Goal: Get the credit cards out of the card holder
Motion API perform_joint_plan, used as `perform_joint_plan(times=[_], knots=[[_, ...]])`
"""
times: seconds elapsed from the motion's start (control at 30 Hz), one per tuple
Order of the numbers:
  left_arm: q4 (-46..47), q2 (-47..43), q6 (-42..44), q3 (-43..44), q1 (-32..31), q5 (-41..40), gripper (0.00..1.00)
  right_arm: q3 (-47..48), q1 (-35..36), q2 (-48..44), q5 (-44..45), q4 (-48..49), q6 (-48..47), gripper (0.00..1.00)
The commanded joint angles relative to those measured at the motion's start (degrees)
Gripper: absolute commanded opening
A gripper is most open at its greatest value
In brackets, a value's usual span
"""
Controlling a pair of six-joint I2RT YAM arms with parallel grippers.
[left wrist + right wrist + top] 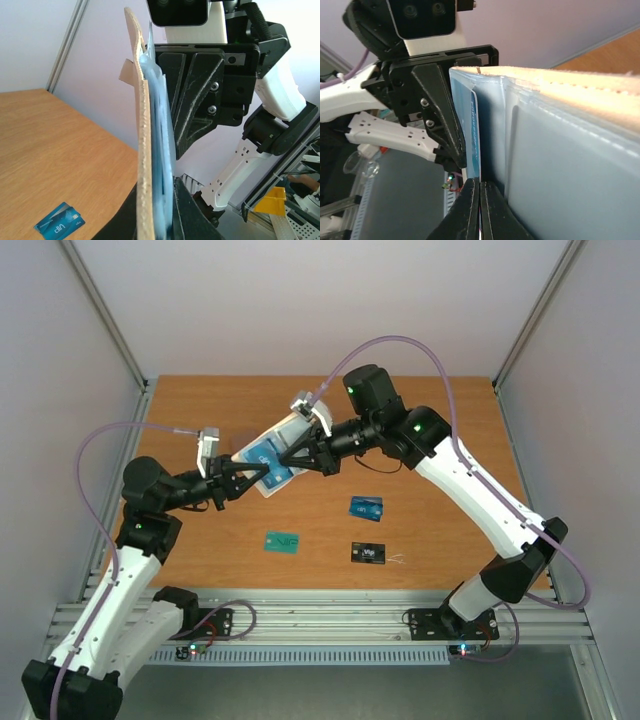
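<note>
Card holder (pixel 283 437) aloft over table (pixel 450 430), left hand (pixel 250 472) clamped on its edge. Right hand (pixel 479 200), opposite side of holder, pinched shut on blue card (pixel 475 130), whose long side faces that hand. Four loose cards (pixel 366 506) on table, nearside of holder.

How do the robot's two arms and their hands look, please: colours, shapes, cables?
The left arm and right arm have white shells and black joints. The left hand and right hand are black, each with two ribbed triangular fingers. A pale purple cable loops from each wrist toward the base. Small green lights glow on some joints.
</note>
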Motion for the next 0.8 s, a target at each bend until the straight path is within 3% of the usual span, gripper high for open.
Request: perform_joint_plan(times=[0.0, 0.17, 0.47, 0.6, 0.7, 0.77], knots=[[6.7, -1.2, 0.1, 0.1, -0.5, 3.5, 0.00, -1.4, 0.3, -1.6, -6.9, 4.2, -0.6, 0.01], [5.3, -1.3, 0.6, 0.4, -0.5, 3.7, 0.20, -2.7, -1.8, -3.7, -6.9, 3.1, -0.9, 0.01], [4.5, -1.2, 0.8, 0.7, -0.5, 4.9, 0.23, -1.7, -3.9, -5.3, -5.3, -1.0, -3.2, 0.01], [2.4, -1.2, 1.6, 1.1, -0.5, 4.5, 0.21, -1.1, -4.9, -5.7, -4.5, -2.8, -4.3, 0.01], [0.5, -1.3, 2.5, 1.4, -0.6, 4.0, 0.03, -0.2, -6.0, -6.0, -3.8, -5.0, -5.5, 0.01], [-2.8, -1.2, 3.7, 1.9, -0.5, 2.8, 0.00, 0.0, -7.6, -6.3, -3.8, -6.4, -5.9, 0.01]])
